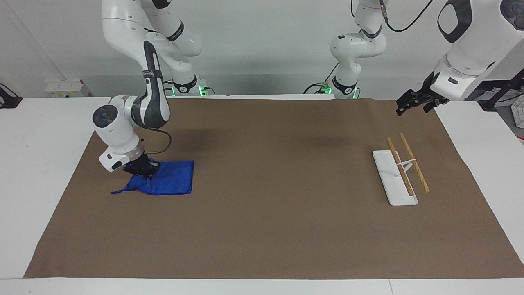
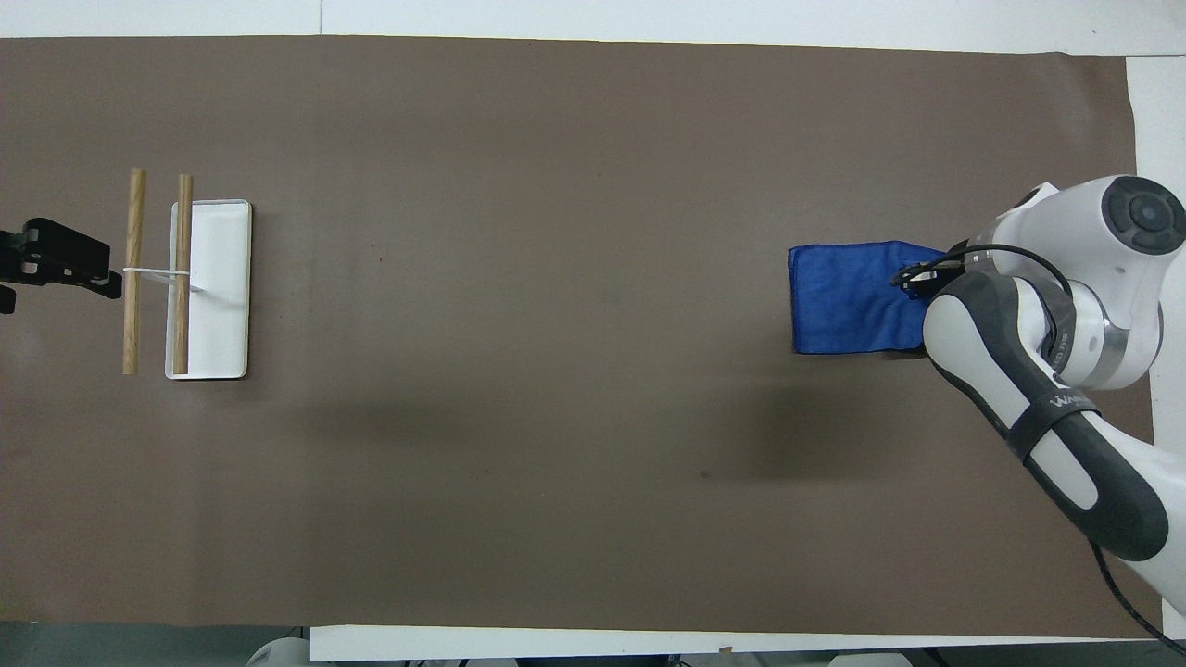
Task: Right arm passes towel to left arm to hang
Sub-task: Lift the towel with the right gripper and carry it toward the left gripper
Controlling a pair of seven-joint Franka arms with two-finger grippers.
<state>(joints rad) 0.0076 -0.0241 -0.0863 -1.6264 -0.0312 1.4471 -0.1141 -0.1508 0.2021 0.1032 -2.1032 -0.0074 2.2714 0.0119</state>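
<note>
The bright-blue towel (image 1: 170,178) lies on the brown mat at the right arm's end of the table; it also shows in the overhead view (image 2: 843,301). My right gripper (image 1: 141,170) is shut on the towel's edge and has that edge pinched up off the mat, so the cloth bunches under it. Its loop tag (image 1: 116,191) trails on the mat. In the overhead view the right arm's wrist hides most of the gripper (image 2: 917,280). My left gripper (image 1: 411,102) waits in the air near the mat's edge at the left arm's end; it also shows in the overhead view (image 2: 56,264).
A white tray (image 1: 393,180) with two wooden rods (image 1: 413,162) on a stand sits at the left arm's end of the mat; it also shows in the overhead view (image 2: 218,287). The brown mat (image 1: 278,213) covers most of the white table.
</note>
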